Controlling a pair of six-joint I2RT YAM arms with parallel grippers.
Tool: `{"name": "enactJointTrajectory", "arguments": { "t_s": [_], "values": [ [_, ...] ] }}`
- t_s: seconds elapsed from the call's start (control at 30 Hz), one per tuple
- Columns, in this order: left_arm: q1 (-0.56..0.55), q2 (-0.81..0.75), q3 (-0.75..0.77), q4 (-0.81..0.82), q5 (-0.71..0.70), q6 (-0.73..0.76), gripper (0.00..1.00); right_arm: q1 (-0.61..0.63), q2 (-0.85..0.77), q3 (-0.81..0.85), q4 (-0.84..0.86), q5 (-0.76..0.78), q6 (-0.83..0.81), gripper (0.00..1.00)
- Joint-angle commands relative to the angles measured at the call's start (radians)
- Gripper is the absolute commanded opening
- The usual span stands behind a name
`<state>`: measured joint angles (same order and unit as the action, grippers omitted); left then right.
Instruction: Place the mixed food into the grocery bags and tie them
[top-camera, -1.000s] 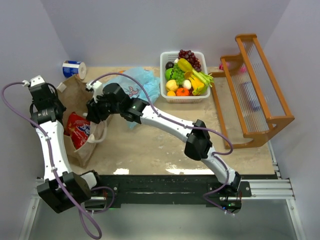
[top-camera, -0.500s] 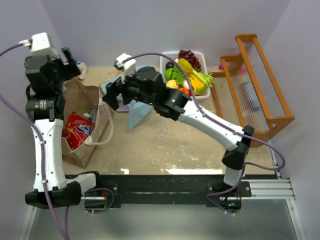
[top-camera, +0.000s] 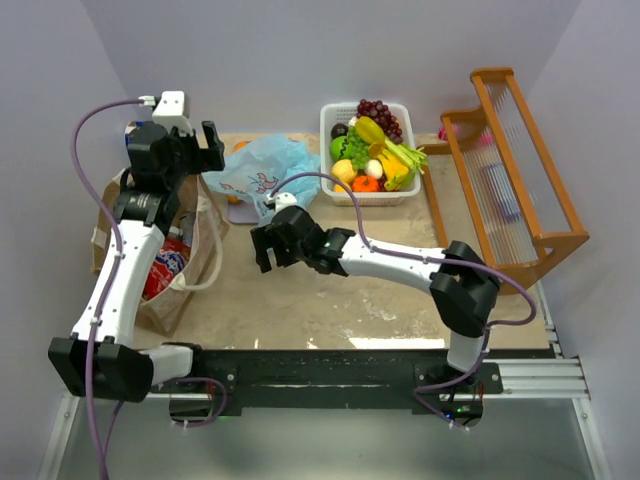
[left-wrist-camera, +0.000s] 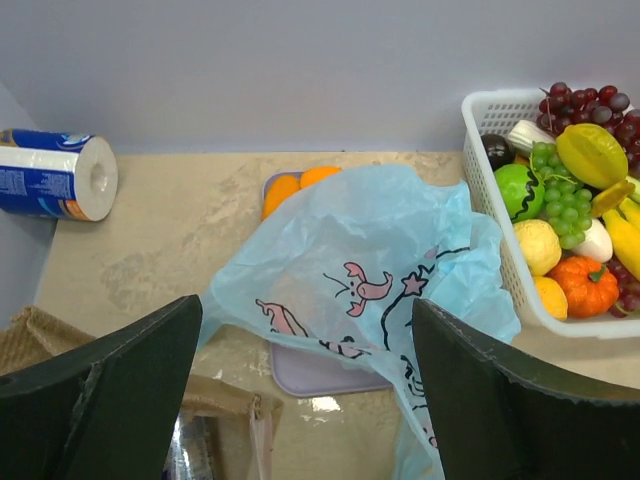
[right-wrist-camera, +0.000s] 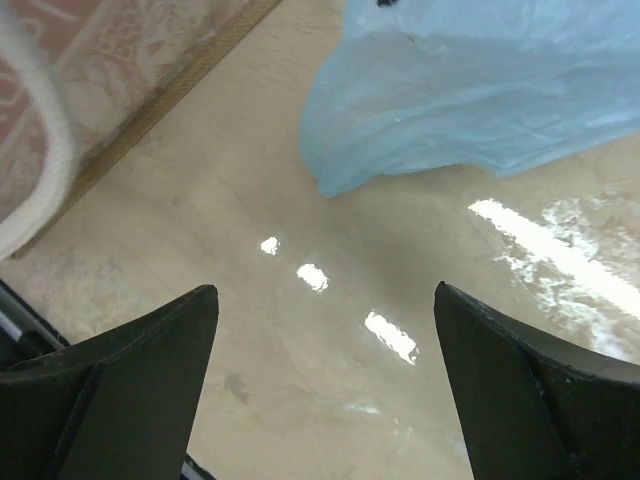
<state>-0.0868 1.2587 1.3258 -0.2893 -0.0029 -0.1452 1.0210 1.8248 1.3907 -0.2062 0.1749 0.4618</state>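
Light-blue and crumpled, the plastic bag (top-camera: 262, 170) lies on the table (top-camera: 330, 300) between the brown paper bag (top-camera: 165, 305) and the basket (top-camera: 326, 150) holding the mixed food (top-camera: 370, 150), so I'd have the left gripper (left-wrist-camera: 305, 320) and right gripper (right-wrist-camera: 325, 295), both spread wide and empty, pinch opposite rims apart first.

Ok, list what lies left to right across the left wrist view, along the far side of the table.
paper towel roll → light-blue bag → white basket holding the toy food
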Motion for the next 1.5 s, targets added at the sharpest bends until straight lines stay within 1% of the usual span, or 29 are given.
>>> {"name": "enactJointTrajectory", "arguments": {
  "t_s": [0.0, 0.13, 0.17, 0.27, 0.33, 0.47, 0.6, 0.63, 0.67, 0.73, 0.77, 0.83, 0.9, 0.93, 1.0, 1.03, 1.07, 1.13, 1.17, 1.23, 1.27, 1.33, 1.37, 1.4, 1.47],
  "values": [
    [-0.001, -0.102, -0.060, 0.147, 0.006, 0.048, 0.92, 0.002, 0.023, -0.013, 0.258, 0.090, 0.208, 0.92],
    [-0.001, -0.111, -0.106, 0.159, 0.004, 0.068, 0.92, 0.004, 0.118, -0.007, 0.318, 0.161, 0.273, 0.91],
    [-0.001, -0.114, -0.109, 0.159, -0.023, 0.070, 0.92, 0.005, 0.132, -0.002, 0.330, 0.182, 0.293, 0.91],
    [0.001, -0.116, -0.109, 0.159, -0.035, 0.084, 0.93, 0.002, 0.206, 0.043, 0.303, 0.238, 0.357, 0.92],
    [0.001, -0.120, -0.111, 0.157, -0.046, 0.093, 0.93, 0.002, 0.234, 0.085, 0.255, 0.283, 0.380, 0.92],
    [0.001, -0.134, -0.112, 0.156, -0.045, 0.095, 0.93, 0.002, 0.267, 0.073, 0.309, 0.328, 0.437, 0.91],
    [0.001, -0.131, -0.119, 0.162, -0.037, 0.093, 0.93, 0.002, 0.310, 0.106, 0.321, 0.360, 0.445, 0.89],
    [0.001, -0.131, -0.117, 0.161, -0.040, 0.096, 0.93, 0.002, 0.317, 0.116, 0.324, 0.367, 0.442, 0.86],
    [0.002, -0.130, -0.119, 0.159, -0.046, 0.096, 0.93, 0.002, 0.324, 0.120, 0.327, 0.371, 0.437, 0.78],
    [0.002, -0.128, -0.119, 0.160, -0.049, 0.099, 0.93, 0.001, 0.326, 0.113, 0.349, 0.376, 0.426, 0.70],
    [0.002, -0.131, -0.119, 0.160, -0.046, 0.098, 0.93, 0.001, 0.320, 0.105, 0.363, 0.383, 0.401, 0.62],
    [0.002, -0.133, -0.122, 0.164, -0.042, 0.096, 0.93, 0.001, 0.298, 0.076, 0.399, 0.416, 0.373, 0.55],
    [0.002, -0.130, -0.122, 0.165, -0.032, 0.095, 0.93, -0.005, 0.274, 0.056, 0.441, 0.423, 0.318, 0.37],
    [0.002, -0.128, -0.122, 0.165, -0.028, 0.096, 0.93, -0.012, 0.242, 0.038, 0.448, 0.426, 0.299, 0.20],
    [0.002, -0.130, -0.122, 0.168, -0.003, 0.096, 0.93, -0.015, 0.200, 0.016, 0.447, 0.454, 0.235, 0.06],
    [0.002, -0.130, -0.122, 0.171, -0.003, 0.096, 0.93, -0.019, 0.151, 0.010, 0.438, 0.459, 0.212, 0.00],
    [0.001, -0.130, -0.123, 0.171, 0.047, 0.098, 0.93, -0.022, 0.125, 0.005, 0.427, 0.460, 0.165, 0.00],
    [-0.001, -0.130, -0.122, 0.180, 0.089, 0.095, 0.93, -0.035, 0.067, -0.013, 0.392, 0.433, 0.114, 0.00],
    [-0.002, -0.128, -0.119, 0.182, 0.139, 0.093, 0.92, -0.039, 0.009, -0.018, 0.378, 0.416, 0.059, 0.00],
    [-0.008, -0.130, -0.112, 0.193, 0.193, 0.081, 0.92, -0.051, -0.048, -0.009, 0.308, 0.379, 0.003, 0.00],
    [-0.020, -0.130, -0.112, 0.196, 0.243, 0.076, 0.92, -0.055, -0.099, -0.002, 0.273, 0.376, -0.039, 0.00],
    [-0.042, -0.124, -0.097, 0.194, 0.289, 0.072, 0.92, -0.062, -0.145, 0.007, 0.179, 0.370, -0.080, 0.00],
    [-0.069, -0.113, -0.088, 0.188, 0.331, 0.070, 0.92, -0.065, -0.192, 0.010, 0.145, 0.365, -0.103, 0.00],
    [-0.085, -0.108, -0.070, 0.174, 0.354, 0.072, 0.92, -0.068, -0.214, 0.008, 0.086, 0.365, -0.112, 0.00],
    [-0.131, -0.094, -0.054, 0.167, 0.427, 0.075, 0.92, -0.084, -0.264, 0.002, 0.035, 0.362, -0.124, 0.00]
  ]
}}
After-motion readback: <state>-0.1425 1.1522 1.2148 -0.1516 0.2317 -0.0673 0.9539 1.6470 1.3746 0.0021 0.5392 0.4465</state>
